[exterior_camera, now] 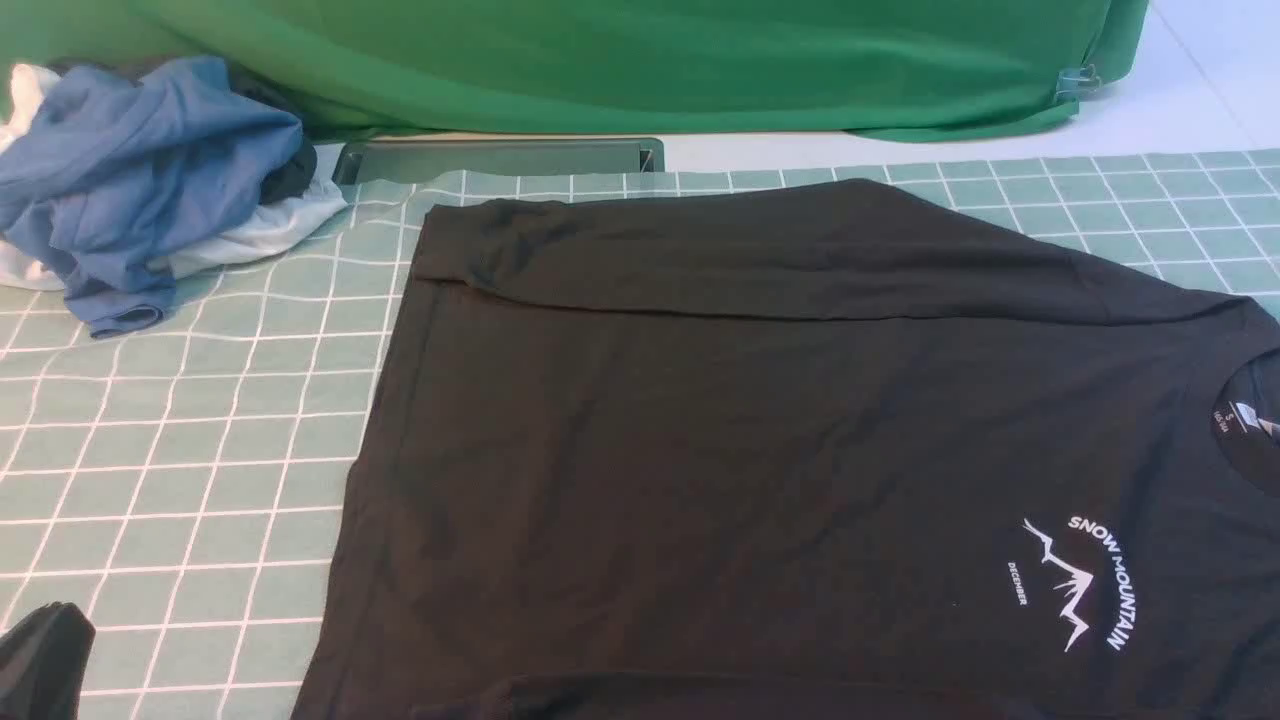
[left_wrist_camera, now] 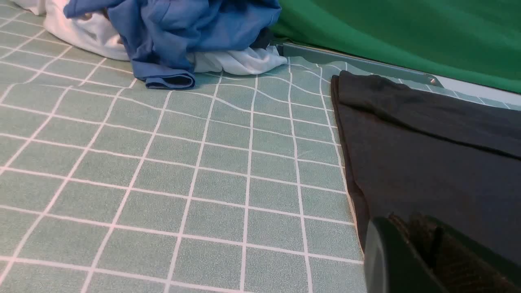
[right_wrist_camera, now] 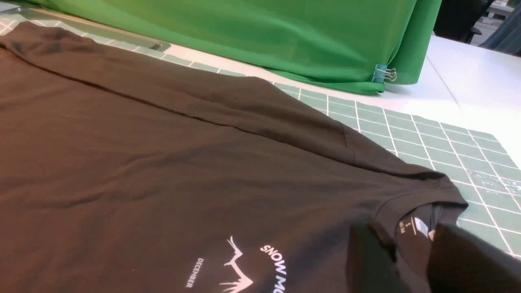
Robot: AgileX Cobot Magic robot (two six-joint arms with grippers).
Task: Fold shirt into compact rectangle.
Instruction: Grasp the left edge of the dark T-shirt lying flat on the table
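Observation:
The black shirt lies flat on the green grid mat, chest up, with its white SNOW MOUNTAIN logo and neck label at the right. Its far side is folded inward along a long crease. My left gripper shows only as a dark tip at the bottom left, off the shirt; in the left wrist view it hovers by the shirt's hem edge, its jaws too dark to read. My right gripper is open above the collar, the label showing between its fingers.
A pile of blue and white garments sits at the back left of the mat. A green cloth hangs across the back, held by a binder clip. A grey metal strip lies at the mat's far edge.

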